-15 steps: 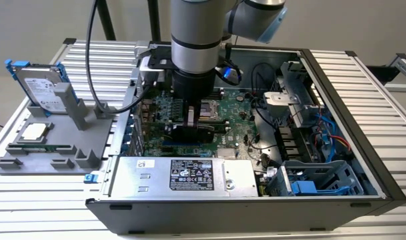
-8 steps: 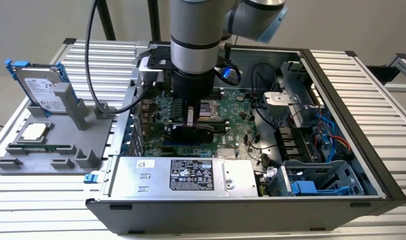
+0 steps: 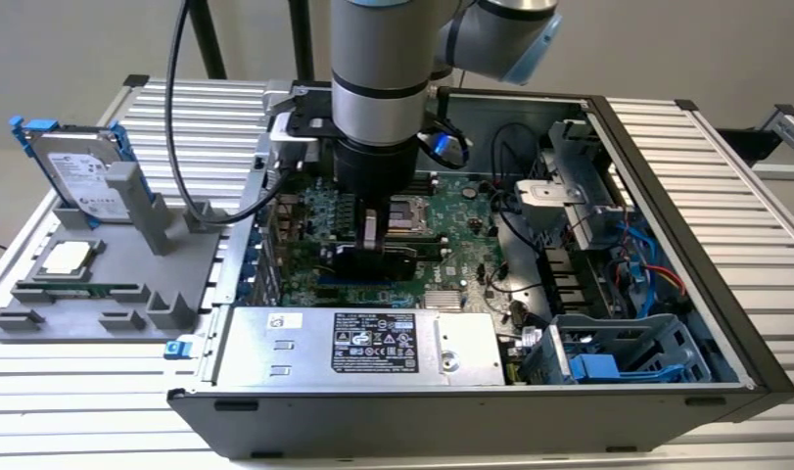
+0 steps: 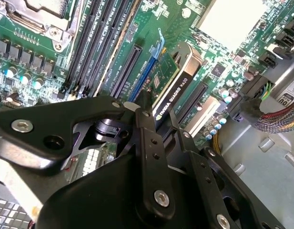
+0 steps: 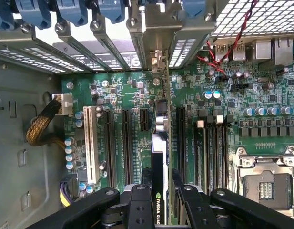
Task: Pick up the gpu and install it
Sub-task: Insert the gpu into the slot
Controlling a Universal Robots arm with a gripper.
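The gpu stands on edge inside the open computer case, over the expansion slots of the green motherboard. My gripper reaches down from the arm and is shut on the card's top edge. In the second wrist view the gpu's black cooler face shows between my fingers, next to a blue slot. In the first wrist view the gpu is seen edge-on along a slot, its silver bracket at the case's rear openings, with my gripper clamped on it. I cannot tell whether it is fully seated.
A grey fixture at the exterior view's left holds a silver hard drive with blue rails, a processor chip and a memory stick. In the case are the power supply, a drive cage, cables and the processor socket.
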